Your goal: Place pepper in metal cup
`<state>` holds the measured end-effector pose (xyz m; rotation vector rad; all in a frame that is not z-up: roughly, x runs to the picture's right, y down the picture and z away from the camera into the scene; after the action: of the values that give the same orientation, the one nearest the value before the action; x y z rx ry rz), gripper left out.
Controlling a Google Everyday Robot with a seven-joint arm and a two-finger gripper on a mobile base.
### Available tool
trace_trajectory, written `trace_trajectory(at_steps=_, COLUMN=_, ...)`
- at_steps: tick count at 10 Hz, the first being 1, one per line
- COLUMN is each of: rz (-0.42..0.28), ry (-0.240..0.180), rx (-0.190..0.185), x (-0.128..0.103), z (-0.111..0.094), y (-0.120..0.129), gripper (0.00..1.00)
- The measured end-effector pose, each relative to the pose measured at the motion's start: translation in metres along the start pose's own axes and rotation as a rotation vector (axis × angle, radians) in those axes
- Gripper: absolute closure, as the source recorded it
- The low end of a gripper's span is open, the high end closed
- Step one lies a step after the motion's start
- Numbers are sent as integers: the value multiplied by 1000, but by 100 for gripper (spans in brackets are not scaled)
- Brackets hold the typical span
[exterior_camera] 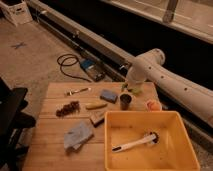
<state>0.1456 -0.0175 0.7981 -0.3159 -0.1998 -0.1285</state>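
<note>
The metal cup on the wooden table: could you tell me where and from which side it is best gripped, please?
Probably across its upper wall, coming from above. The metal cup stands upright, short and round, with the yellow bin close in front and a blue block beside it. The gripper hangs just behind it, shut.
</note>
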Motion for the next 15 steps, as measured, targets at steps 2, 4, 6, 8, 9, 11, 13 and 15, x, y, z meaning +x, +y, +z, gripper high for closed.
trace_trajectory(at_steps=2, rz=17, ry=-27, rx=-15, x=-3, z=-3, y=6, gripper=100)
trace_trajectory(at_steps=4, rz=31, ry=-62, rx=-33, x=-11, z=-8, y=15, gripper=100)
trace_trajectory(at_steps=6, rz=49, ry=-90, rx=-62, x=-14, z=-10, y=25, gripper=100)
trace_trajectory(at_steps=8, rz=68, ry=-119, rx=-100, x=-18, z=-4, y=32, gripper=100)
trace_trajectory(at_steps=9, rz=85, ry=-137, rx=-123, x=-17, z=3, y=38, gripper=95)
trace_trajectory(at_steps=11, rz=109, ry=-160, rx=-155, x=-14, z=19, y=46, gripper=75)
trace_trajectory(at_steps=13, rz=117, ry=-178, rx=-164, x=-14, z=28, y=46, gripper=55)
trace_trajectory(at_steps=15, rz=120, ry=-177, rx=-164, x=-12, z=27, y=47, gripper=50)
